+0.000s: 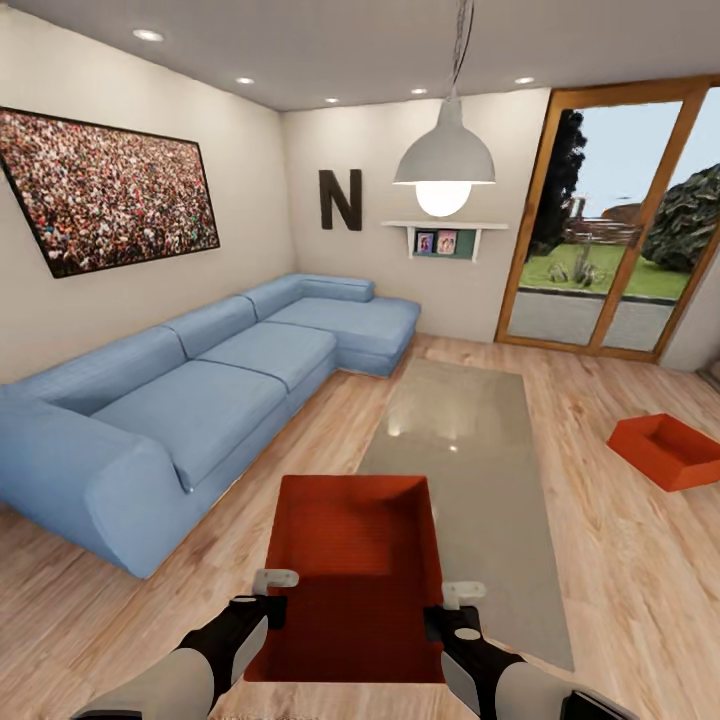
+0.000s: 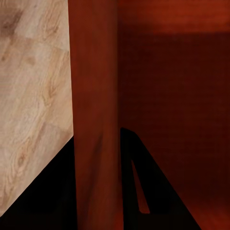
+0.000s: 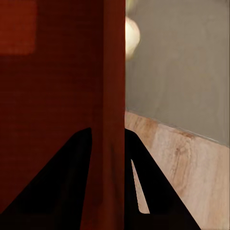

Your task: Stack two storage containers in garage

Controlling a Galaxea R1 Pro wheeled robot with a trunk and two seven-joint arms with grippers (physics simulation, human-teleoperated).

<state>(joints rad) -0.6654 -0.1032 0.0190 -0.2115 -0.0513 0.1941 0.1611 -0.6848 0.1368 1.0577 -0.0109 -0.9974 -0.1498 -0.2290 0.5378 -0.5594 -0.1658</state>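
Observation:
One orange-red storage container (image 1: pixel 355 560) hangs in front of me over the living room's plank floor and the near end of the glass table. My left gripper (image 1: pixel 262 600) is shut on its left wall (image 2: pixel 93 120), with a dark finger on each side of that wall. My right gripper (image 1: pixel 447 615) is shut on the opposite wall (image 3: pixel 112 96) in the same way. The other storage container (image 1: pixel 668 450) sits on the wood floor at the right, some way ahead.
A low glass table (image 1: pixel 450 420) stretches ahead from the held container. The blue sofa (image 1: pixel 190 400) runs along the left wall. Wood-framed glass doors (image 1: pixel 610 220) stand at the back right, and a pendant lamp (image 1: pixel 445 160) hangs over the table.

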